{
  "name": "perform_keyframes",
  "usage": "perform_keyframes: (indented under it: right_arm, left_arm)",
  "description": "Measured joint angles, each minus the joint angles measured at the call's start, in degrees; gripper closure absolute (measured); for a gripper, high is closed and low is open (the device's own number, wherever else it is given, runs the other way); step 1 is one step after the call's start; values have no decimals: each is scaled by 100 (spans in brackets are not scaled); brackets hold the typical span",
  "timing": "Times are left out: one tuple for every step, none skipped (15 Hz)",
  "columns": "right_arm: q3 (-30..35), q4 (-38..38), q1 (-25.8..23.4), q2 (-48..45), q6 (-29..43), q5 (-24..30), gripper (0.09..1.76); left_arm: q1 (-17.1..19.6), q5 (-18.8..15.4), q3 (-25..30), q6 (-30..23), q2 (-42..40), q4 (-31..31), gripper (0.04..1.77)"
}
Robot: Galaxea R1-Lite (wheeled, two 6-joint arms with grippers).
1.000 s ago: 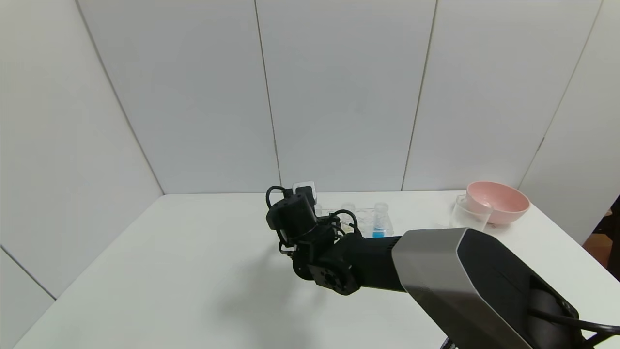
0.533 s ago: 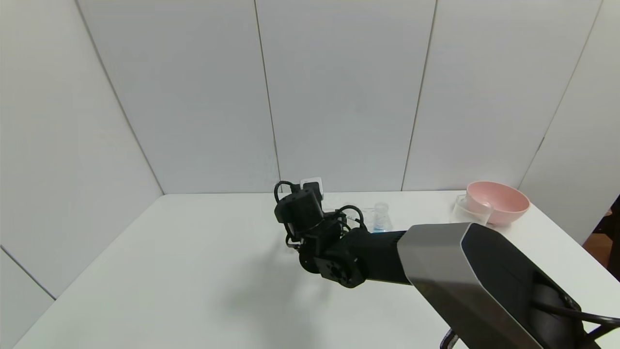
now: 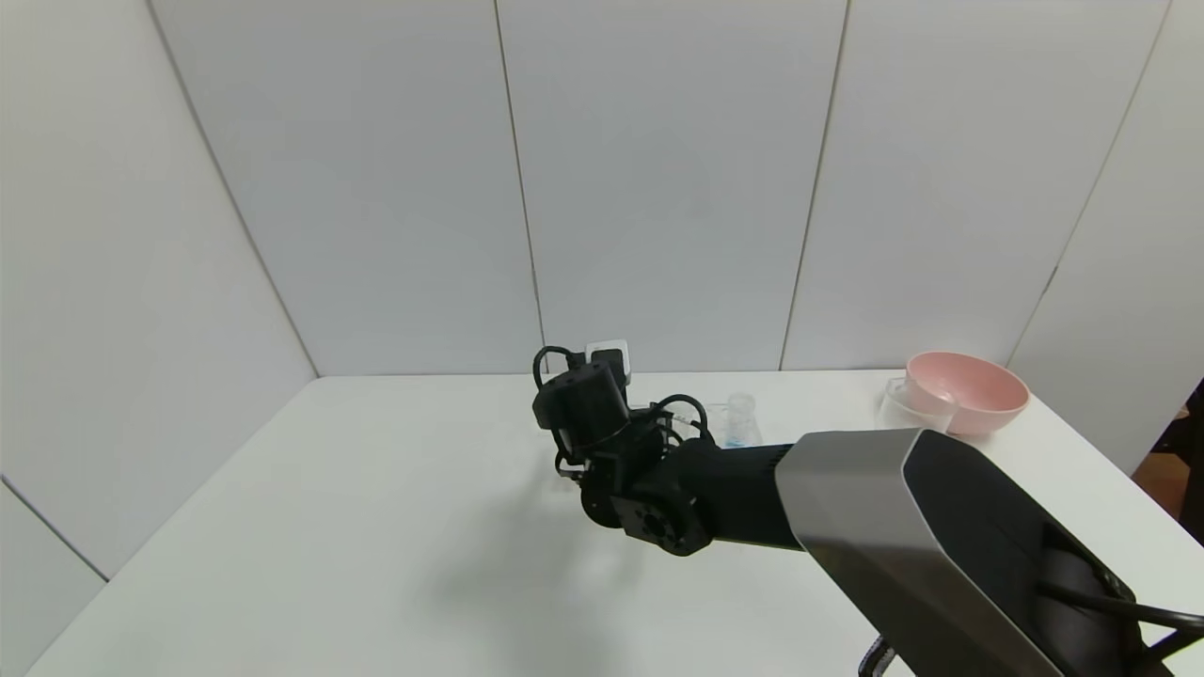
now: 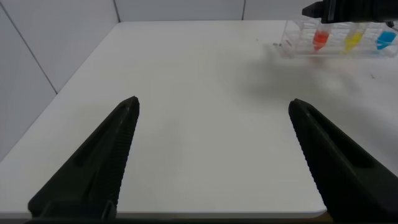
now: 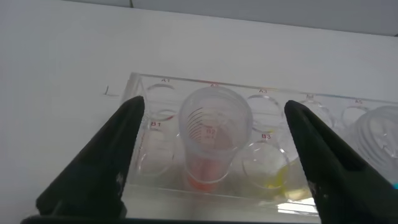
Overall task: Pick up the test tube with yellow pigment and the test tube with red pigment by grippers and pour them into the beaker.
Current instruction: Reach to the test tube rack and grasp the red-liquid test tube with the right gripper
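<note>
The test tube with red pigment (image 5: 210,134) stands upright in a clear tube rack (image 5: 155,93). My right gripper (image 5: 214,106) is open, with one finger on each side of this tube and a gap on both sides. The test tube with yellow pigment (image 5: 272,177) stands two holes over from it. In the left wrist view the red tube (image 4: 320,38) and the yellow tube (image 4: 353,40) show far off in the rack. My left gripper (image 4: 213,101) hangs open over bare table near the front edge. The beaker (image 3: 908,406) stands at the table's far right.
A pink bowl (image 3: 969,390) sits right behind the beaker. A tube with blue liquid (image 3: 740,428) stands at the rack's right end. My right arm (image 3: 734,494) reaches across the table and hides most of the rack (image 3: 720,414) in the head view.
My right arm has moved farther out and slightly right over the rack, covering more of it. Over the last half second it has hardly moved.
</note>
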Motion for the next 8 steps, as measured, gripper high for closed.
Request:
perform_keyframes:
  right_arm:
    - [0,7,-5,-2,2,-2,42]
    - [0,24,-2,-11,10,0,58]
    - [9,33,9,-27,11,-2,73]
    - [11,43,28,-41,11,-2,85]
    - [16,49,37,-55,11,0,95]
    - [24,57,50,-66,10,0,105]
    - [30,60,59,-72,11,2,124]
    - [38,57,77,-79,11,7,134]
  left_arm:
    - [0,-2,0,0,0,0,9]
    - [0,-2,0,0,0,0,9]
    - [0,0,0,0,0,0,9]
    - [0,-2,0,0,0,0,9]
    - [0,0,0,2,0,0,9]
    - [0,-2,0,0,0,0,9]
    - [0,-2,0,0,0,0,9]
    - [0,-2,0,0,0,0,9]
